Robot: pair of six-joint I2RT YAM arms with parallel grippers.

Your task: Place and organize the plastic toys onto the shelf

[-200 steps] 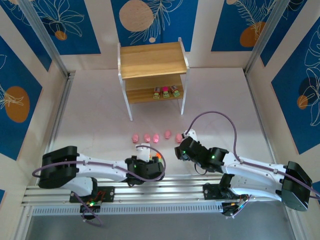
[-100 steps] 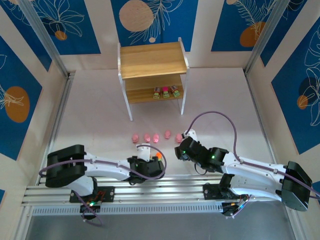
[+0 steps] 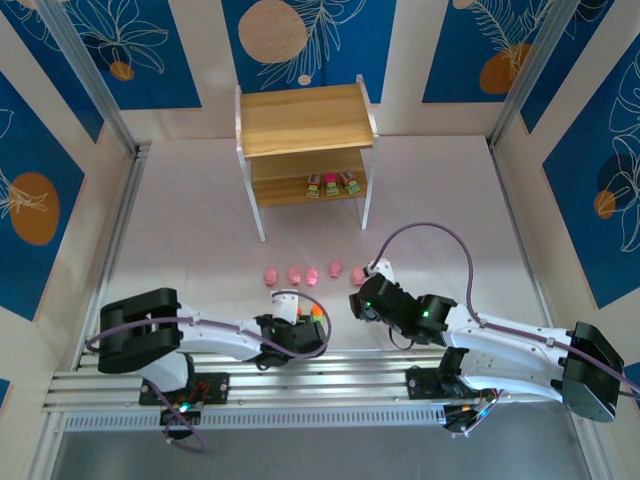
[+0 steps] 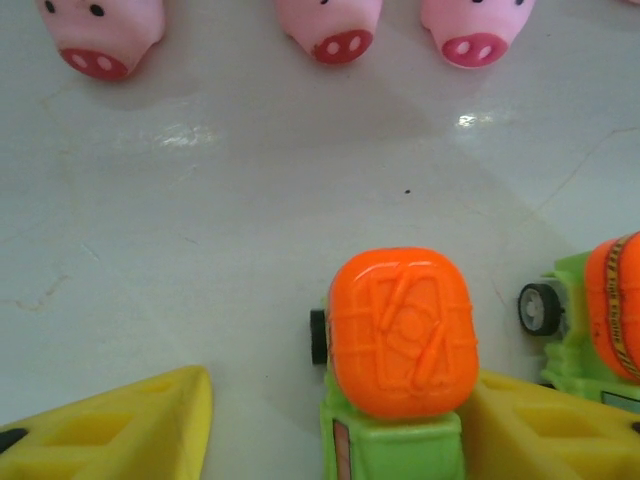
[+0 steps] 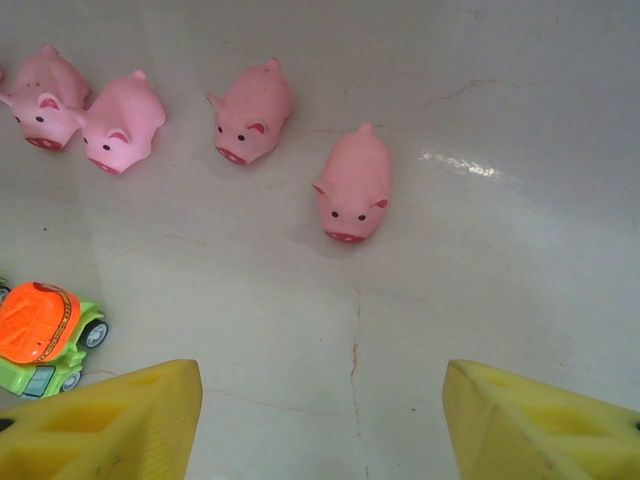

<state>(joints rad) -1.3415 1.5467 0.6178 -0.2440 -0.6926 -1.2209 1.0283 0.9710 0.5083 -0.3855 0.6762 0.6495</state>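
Note:
A green toy truck with an orange top (image 4: 400,335) stands between my left gripper's (image 4: 338,400) yellow fingers. The right finger (image 4: 545,430) touches its side; the left finger (image 4: 120,425) stands a gap away, so the jaws are open. From above, this truck (image 3: 316,312) sits at my left gripper (image 3: 305,325). Another orange-and-green truck (image 4: 600,320) stands just to its right. Several pink pigs (image 3: 312,274) line up on the table beyond. My right gripper (image 5: 320,400) is open over bare table, short of a pig (image 5: 352,185). The shelf (image 3: 305,120) holds three blocky toys (image 3: 332,184) on its lower board.
White legs of the shelf (image 3: 365,210) stand at the back of the table. Blue patterned walls enclose the sides. An aluminium rail (image 3: 300,375) carries both arm bases at the near edge. The right arm's cable (image 3: 430,232) arcs over the table.
My left gripper has moved down toward the table and its fingers have narrowed around the orange-topped truck. The right arm has not moved.

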